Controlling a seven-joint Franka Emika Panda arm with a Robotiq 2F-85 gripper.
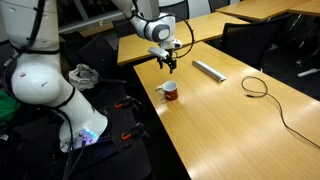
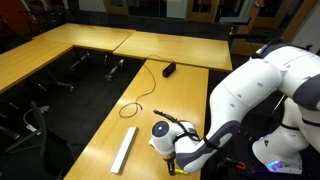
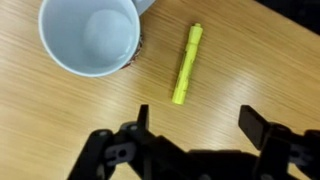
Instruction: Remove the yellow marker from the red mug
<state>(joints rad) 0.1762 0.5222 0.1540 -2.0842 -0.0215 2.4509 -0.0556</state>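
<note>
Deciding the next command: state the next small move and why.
Probably lift the end effector straight up and away: the yellow marker already lies on the table beside the red mug, the mug looks empty, and the jaws stand open.

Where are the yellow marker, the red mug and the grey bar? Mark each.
yellow marker [image 3: 187,65], wrist view, mid-shaft
red mug [image 1: 171,92], in an exterior view, outer wall
grey bar [image 2: 126,150], in an exterior view, mid-length
</note>
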